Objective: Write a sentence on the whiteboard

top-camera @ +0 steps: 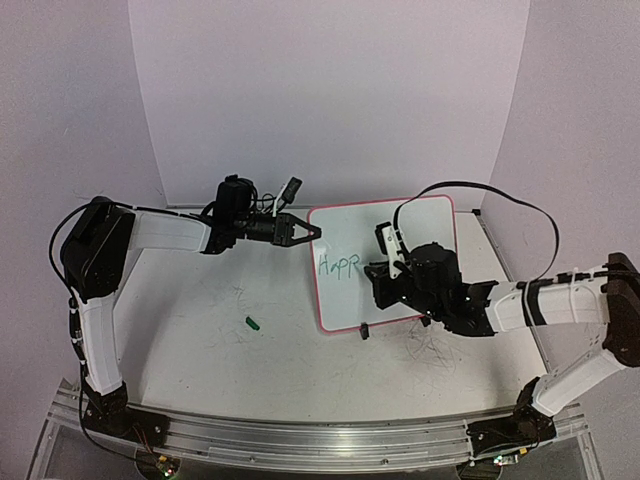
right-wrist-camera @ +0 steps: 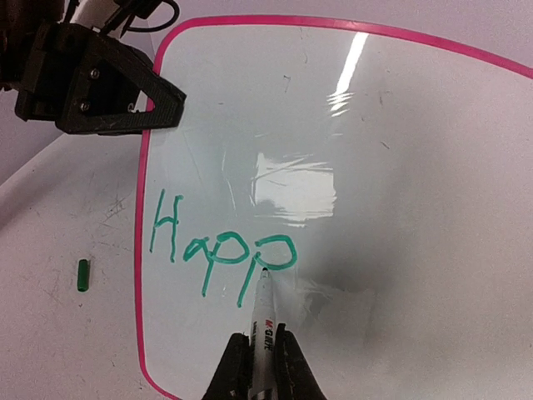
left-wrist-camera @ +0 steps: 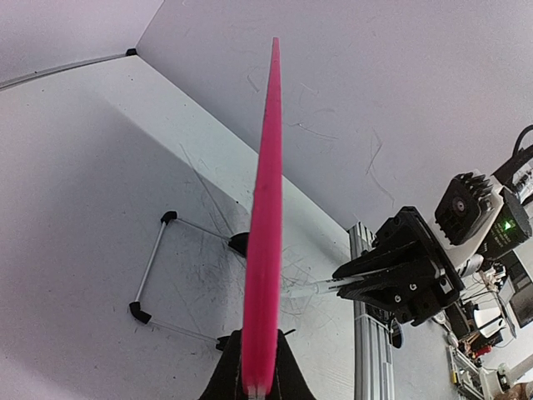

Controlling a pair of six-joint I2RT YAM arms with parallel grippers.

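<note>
left end effector (top-camera: 316,231) clamps whiteboard (top-camera: 425,235), right (right-wrist-camera: 261,348) marker (right-wrist-camera: 266,304)

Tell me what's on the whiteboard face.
Green lettering "Happ" on the whiteboard, marker tip at the second p. The strip under the marker and right gripper is covered.

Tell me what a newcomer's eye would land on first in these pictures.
The green lettering "Happ" near the left edge of the pink-rimmed whiteboard stands out first, with the right hand holding a marker tip at the last p. The left hand pinches the board's left rim, and a small green cap lies on the table to its left.
</note>
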